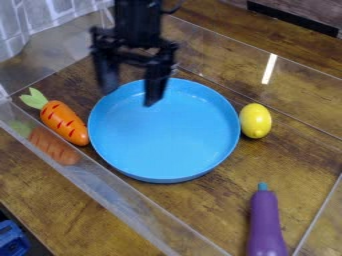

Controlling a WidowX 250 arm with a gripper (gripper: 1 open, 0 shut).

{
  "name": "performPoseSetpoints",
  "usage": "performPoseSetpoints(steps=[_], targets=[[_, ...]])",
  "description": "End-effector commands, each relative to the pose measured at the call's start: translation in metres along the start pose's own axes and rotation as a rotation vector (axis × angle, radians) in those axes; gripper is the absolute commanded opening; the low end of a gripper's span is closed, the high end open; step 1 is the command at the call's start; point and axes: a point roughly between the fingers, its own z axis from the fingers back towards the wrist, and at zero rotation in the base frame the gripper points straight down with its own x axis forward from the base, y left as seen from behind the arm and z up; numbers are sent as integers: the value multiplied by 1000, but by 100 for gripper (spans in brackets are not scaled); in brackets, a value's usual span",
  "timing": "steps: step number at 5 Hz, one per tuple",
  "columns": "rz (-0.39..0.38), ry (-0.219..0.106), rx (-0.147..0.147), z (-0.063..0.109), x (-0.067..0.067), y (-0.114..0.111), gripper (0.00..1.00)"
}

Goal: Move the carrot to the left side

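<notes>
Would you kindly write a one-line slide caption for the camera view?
Open gripper above blue plate's rim, carrot at left, lemon and eggplant at right.

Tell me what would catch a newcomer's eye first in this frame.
The big blue plate dominates the middle of the wooden table. Right above its far-left rim hangs the black gripper, fingers apart and pointing down, holding nothing. Around the plate sit three small toys: the orange carrot by its left edge, the yellow lemon on its right, and the purple eggplant near the bottom right corner.
</notes>
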Motion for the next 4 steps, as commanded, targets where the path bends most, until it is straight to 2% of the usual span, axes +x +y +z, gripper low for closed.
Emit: performPoseSetpoints(steps=[1, 2, 3, 4], targets=[[176, -133, -44, 22, -1, 22, 100], [336, -169, -72, 14, -4, 47, 100], [481, -196, -112, -2, 0, 73, 100], [582, -219, -142, -16, 5, 96, 100]])
